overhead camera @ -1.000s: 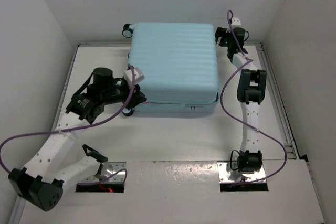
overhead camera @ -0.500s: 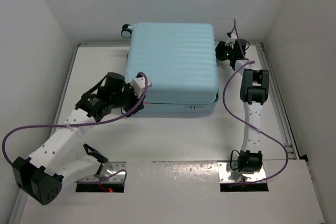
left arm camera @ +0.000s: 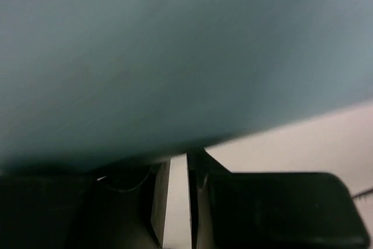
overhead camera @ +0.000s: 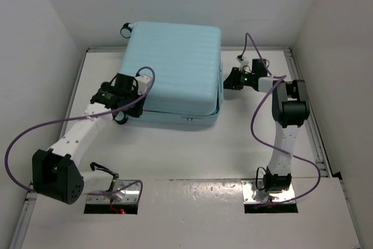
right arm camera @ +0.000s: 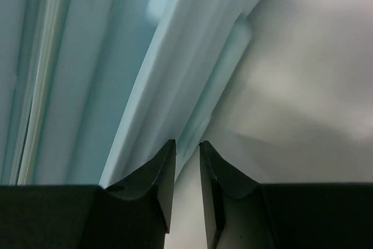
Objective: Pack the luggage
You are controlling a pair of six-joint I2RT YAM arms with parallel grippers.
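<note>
The luggage (overhead camera: 175,68), a pale aqua ribbed hard-shell case, lies closed and flat at the back of the white table, turned slightly askew. My left gripper (overhead camera: 135,96) presses against its near left corner. In the left wrist view the shell (left arm camera: 175,56) fills the top, and the gripper (left arm camera: 178,161) shows only a slim gap with bare table in it. My right gripper (overhead camera: 227,80) sits at the case's right side. In the right wrist view its jaws (right arm camera: 186,145) stand narrowly apart at the case's lower edge (right arm camera: 192,86), holding nothing.
A black caster wheel (overhead camera: 125,28) sticks out at the case's far left corner. White walls close in the table on the left, back and right. A metal rail (overhead camera: 317,138) runs along the right edge. Purple cables loop off both arms.
The luggage has slid and turned to the left. My right gripper dropped from the far right corner to the case's right side and narrowed. My left gripper moved left with the case.
</note>
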